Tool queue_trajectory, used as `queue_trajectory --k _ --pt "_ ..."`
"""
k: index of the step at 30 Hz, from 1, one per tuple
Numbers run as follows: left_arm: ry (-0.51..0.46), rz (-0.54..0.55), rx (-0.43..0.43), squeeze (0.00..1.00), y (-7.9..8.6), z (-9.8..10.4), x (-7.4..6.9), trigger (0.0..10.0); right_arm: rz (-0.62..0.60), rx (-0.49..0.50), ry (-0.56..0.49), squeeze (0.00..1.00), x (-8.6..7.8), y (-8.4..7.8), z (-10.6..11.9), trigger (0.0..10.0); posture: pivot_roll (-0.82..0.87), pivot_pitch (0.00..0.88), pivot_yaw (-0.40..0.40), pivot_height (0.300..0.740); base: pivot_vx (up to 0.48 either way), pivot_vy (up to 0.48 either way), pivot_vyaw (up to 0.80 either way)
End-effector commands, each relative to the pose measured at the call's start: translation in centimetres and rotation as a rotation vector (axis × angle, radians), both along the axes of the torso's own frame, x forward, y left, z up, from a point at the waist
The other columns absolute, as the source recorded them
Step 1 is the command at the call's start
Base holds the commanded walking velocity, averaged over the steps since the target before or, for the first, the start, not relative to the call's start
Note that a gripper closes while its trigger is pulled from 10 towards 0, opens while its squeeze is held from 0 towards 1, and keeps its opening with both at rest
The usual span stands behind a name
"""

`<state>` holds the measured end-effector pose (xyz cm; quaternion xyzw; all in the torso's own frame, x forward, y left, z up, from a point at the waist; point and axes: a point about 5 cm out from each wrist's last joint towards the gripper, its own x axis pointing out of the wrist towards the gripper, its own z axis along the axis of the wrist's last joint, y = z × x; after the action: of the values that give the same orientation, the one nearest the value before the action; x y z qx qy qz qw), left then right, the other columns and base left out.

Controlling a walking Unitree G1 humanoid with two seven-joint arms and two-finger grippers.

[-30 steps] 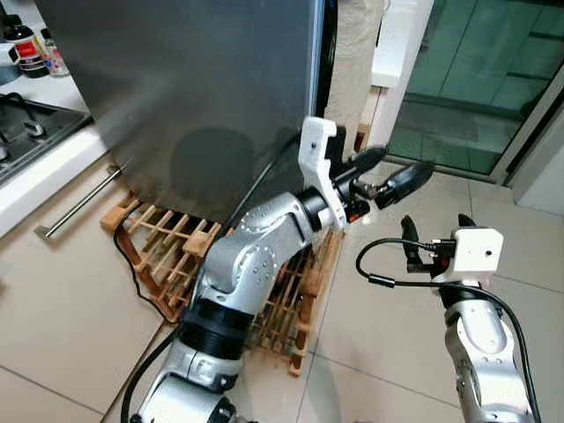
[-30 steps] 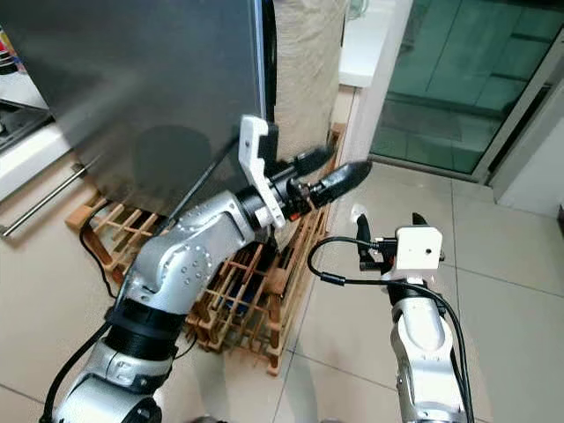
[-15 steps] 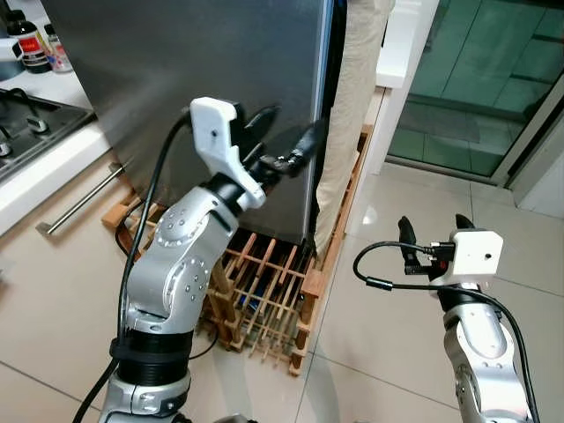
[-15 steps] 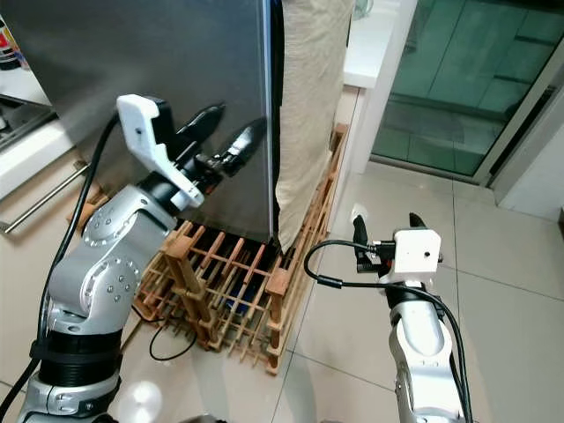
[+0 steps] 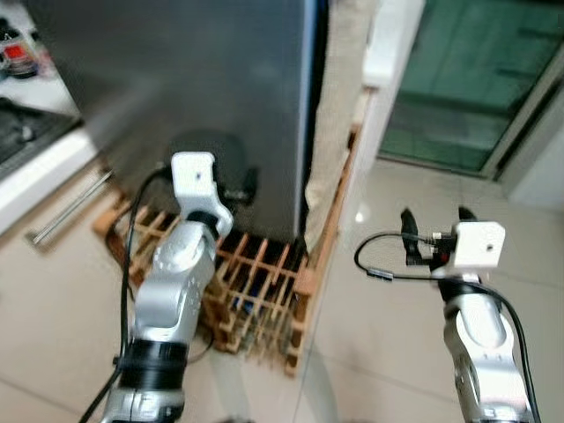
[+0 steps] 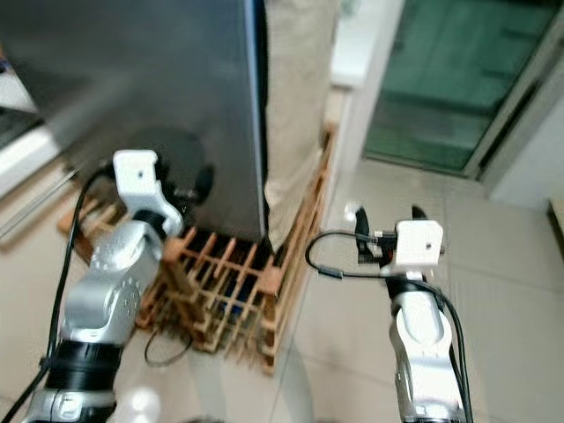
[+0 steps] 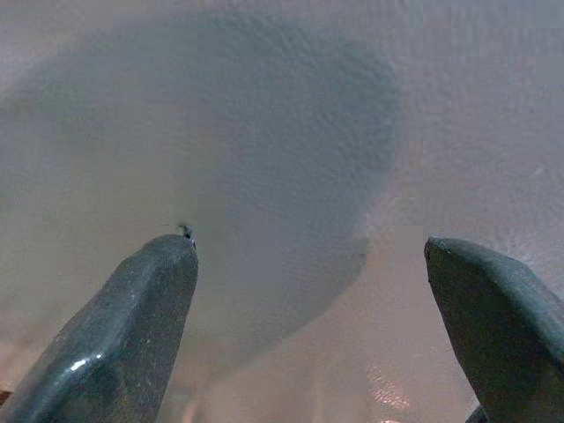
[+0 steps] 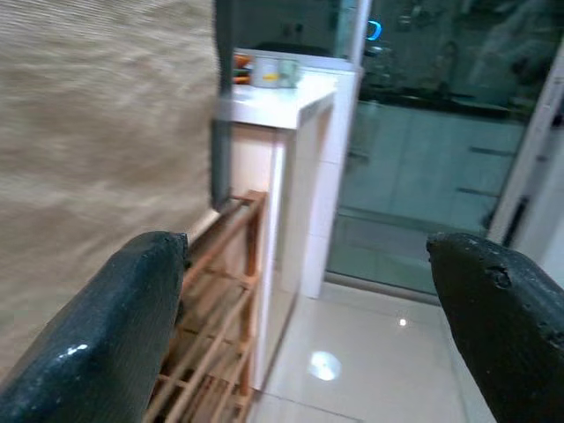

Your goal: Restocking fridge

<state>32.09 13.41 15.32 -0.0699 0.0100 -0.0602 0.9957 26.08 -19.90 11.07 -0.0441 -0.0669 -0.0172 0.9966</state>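
Grey fridge door (image 5: 203, 79) stood shut before me; my left gripper (image 7: 308, 291), fingers spread, pointed at its face, my right gripper (image 5: 434, 231), also spread, hung over open floor (image 5: 388, 300).

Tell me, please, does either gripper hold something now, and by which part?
Nothing is held. The left gripper is open, facing the grey fridge side. The right gripper is open over the floor.

A wooden rack (image 5: 264, 286) stands beside a beige cloth (image 5: 339, 123).
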Motion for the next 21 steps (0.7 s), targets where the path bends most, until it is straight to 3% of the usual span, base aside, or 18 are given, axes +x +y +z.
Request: queue_trajectory --k 1,13,21 --pt "-0.004 0.014 -0.006 0.0 -0.1 0.0 0.1 10.0 -0.011 0.004 0.019 0.0 0.0 -0.3 -0.4 10.0 -0.07 0.0 0.052 0.727 0.0 0.0 -0.74" --pt "-0.047 0.039 -0.014 0.0 -0.5 0.6 0.3 10.0 0.005 0.01 0.017 0.0 0.4 -0.2 -0.4 10.0 -0.07 0.0 0.047 0.727 0.0 0.0 -0.71" --pt "-0.142 0.062 0.007 0.0 -0.1 2.0 -0.1 10.0 -0.002 0.001 -0.003 0.0 0.4 -0.4 0.0 10.0 -0.07 0.0 0.047 0.727 0.0 -0.164 0.0"
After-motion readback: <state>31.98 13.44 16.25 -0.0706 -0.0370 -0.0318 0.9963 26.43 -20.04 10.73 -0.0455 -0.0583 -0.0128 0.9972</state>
